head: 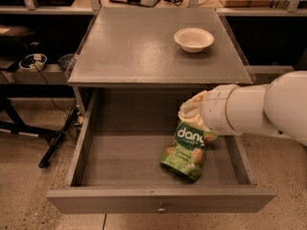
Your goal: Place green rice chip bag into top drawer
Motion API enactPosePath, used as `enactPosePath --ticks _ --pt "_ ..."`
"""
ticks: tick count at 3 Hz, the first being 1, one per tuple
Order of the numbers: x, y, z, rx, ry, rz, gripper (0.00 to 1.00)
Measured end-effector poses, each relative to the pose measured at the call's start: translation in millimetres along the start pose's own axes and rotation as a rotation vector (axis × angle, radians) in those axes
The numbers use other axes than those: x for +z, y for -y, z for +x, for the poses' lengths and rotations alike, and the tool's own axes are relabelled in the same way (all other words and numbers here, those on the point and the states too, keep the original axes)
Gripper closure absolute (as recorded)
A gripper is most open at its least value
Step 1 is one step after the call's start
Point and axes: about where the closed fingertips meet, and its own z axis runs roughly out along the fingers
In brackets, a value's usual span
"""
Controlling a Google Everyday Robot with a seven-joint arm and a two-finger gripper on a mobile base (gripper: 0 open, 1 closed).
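The green rice chip bag (186,151) lies flat on the floor of the open top drawer (120,200), toward its right side, with its white lettering facing up. The drawer is pulled out, and its small round knob (161,208) shows on the front panel. My gripper (192,111) hangs just above the bag's upper edge, near the drawer's back right. The white arm (259,108) reaches in from the right. The arm hides the bag's top right corner.
A small white bowl (194,39) stands on the grey tabletop (144,47) at the back right, above the drawer. Shelves with cables and small items stand to the left and behind. A black stand leg (57,140) lies on the floor at the left.
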Motion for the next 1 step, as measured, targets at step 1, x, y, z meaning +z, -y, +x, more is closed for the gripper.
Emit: enactPosePath --ticks 1 --pt "0.0 0.0 0.0 0.0 0.0 0.0 0.28"
